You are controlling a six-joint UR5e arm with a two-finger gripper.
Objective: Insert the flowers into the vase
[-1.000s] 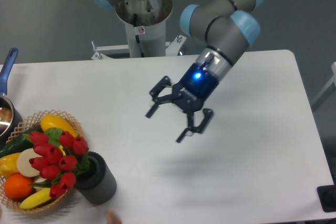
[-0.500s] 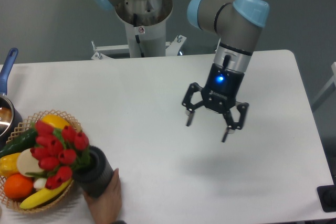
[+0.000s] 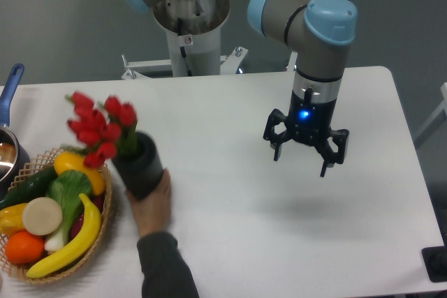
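The pincer (image 3: pixel 304 151) is hanging right of the frame's centre, above the white surface (image 3: pixel 230 235), with its fingers spread apart and nothing between them. It is standing well apart from everything the task concerns.

Over in the left half, the vase (image 3: pixel 142 165) is tilting in the grip of a person's hand (image 3: pixel 154 204) that is reaching in from the lower edge. The flowers (image 3: pixel 99 128) are sitting in its mouth, heads leaning toward the upper left, so the insertion looks already done.

The bunch is probably light and soft: the buds would bruise under a squeeze, and the stems would bend rather than resist. The tied stems just below the heads look like the sounder place to take hold, though they are hidden inside the vase. The vase itself seems stiff and thick-walled, its ribbed matt side likely giving good friction.

At lower left, a wicker basket (image 3: pixel 105 225) is holding fruit and vegetables, just beside the vase.
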